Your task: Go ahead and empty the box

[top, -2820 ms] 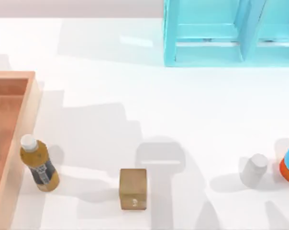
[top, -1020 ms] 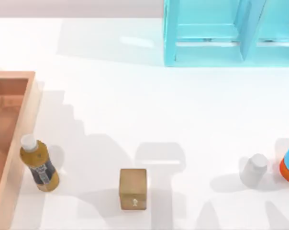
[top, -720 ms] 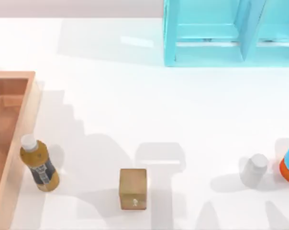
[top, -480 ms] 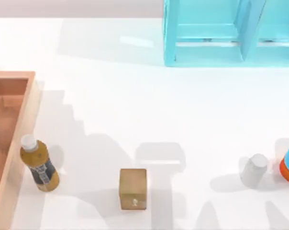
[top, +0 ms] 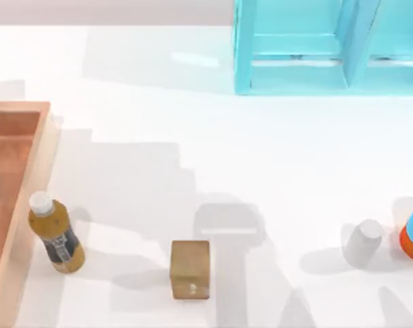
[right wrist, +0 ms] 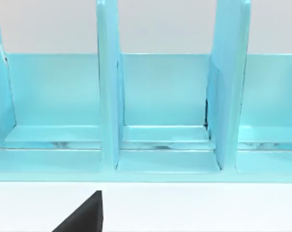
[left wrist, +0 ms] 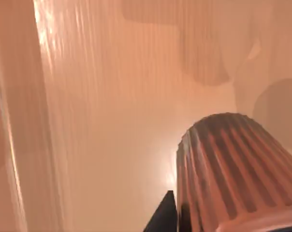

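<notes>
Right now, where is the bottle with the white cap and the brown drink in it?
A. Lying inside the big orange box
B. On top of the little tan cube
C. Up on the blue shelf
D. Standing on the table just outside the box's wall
D. In the top view the bottle stands on the white table, just outside the right wall of the box, left of the tan cube.

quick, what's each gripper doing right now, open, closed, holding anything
Left gripper: over the box floor beside a ribbed cylinder; grip cannot be told.
Right gripper: facing the cyan shelf unit; cannot be told.
</notes>
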Controlling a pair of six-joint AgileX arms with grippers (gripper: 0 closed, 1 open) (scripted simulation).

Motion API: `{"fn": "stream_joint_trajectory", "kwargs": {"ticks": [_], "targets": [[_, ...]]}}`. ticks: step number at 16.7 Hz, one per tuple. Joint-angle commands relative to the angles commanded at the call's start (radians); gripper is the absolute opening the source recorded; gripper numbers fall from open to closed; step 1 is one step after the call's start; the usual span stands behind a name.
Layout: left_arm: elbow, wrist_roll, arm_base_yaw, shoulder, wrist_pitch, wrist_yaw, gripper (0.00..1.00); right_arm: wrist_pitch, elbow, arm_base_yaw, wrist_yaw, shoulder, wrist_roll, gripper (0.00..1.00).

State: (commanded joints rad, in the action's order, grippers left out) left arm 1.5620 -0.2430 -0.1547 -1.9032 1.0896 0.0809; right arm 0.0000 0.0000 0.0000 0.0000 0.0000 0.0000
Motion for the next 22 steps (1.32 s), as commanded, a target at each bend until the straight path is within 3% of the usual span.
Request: {"fn": "stream_joint_trajectory", "kwargs": {"ticks": [5,12,18,22], "targets": [[0.228,0.018,0.029,0.048,0.176,0.029,0.0,0.0,0.0,0.0,0.0,0.0,0.0,1.0],[0.304,-0.019,-0.057,-0.027,0.391,-0.072,0.0,0.0,0.0,0.0,0.0,0.0,0.0,1.0],[0.302,-0.02,-0.057,-0.035,0.397,-0.075,0.0,0.0,0.0,0.0,0.0,0.0,0.0,1.0],[0.302,0.091,0.057,-0.078,0.351,-0.078,0.0,0.0,0.0,0.0,0.0,0.0,0.0,1.0]]}}
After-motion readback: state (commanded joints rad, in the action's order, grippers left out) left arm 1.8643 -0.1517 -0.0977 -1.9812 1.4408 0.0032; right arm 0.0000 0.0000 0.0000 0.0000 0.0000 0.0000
